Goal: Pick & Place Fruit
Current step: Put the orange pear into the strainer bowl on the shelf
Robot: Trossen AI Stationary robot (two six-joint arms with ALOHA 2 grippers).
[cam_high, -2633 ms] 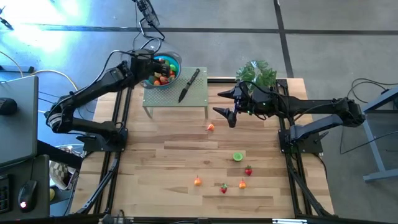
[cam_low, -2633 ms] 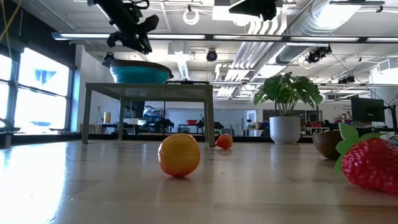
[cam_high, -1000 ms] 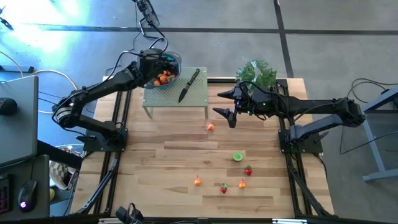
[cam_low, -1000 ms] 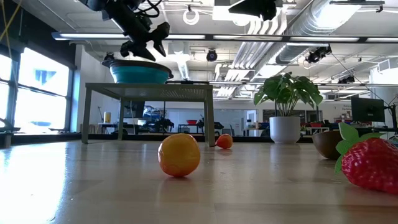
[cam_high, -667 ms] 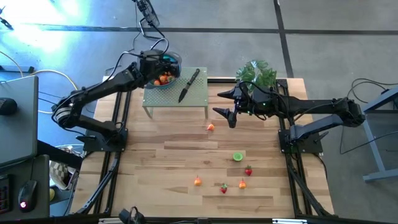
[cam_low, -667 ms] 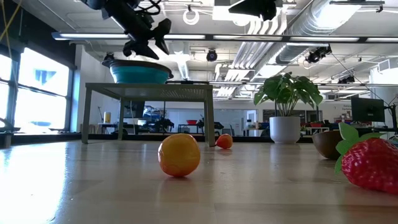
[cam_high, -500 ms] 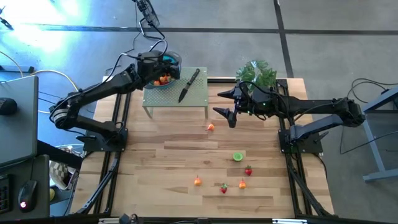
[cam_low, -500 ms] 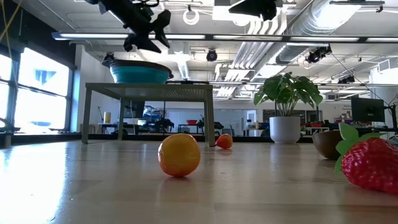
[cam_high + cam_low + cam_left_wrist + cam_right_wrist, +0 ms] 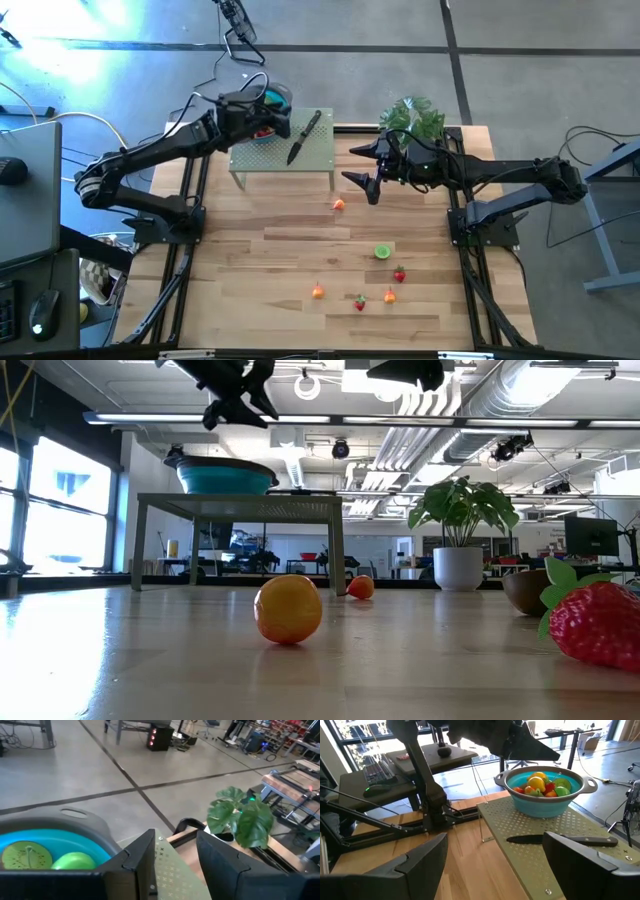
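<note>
Perforated stand (image 9: 282,156) at table (image 9: 250,270) rear left; bowl (image 9: 272,100) on stand's back-left corner, fruit (image 9: 542,784) inside; knife (image 9: 304,136) on stand right of bowl; potted plant (image 9: 412,118) at rear right; left gripper (image 9: 268,123) above stand beside bowl; right gripper (image 9: 362,166) right of stand, before plant; loose fruit pieces (image 9: 360,287) on table front centre; one piece (image 9: 339,204) just before stand.

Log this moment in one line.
left claw: above bowl, empty | right claw: open, waiting | fruit: several on table
</note>
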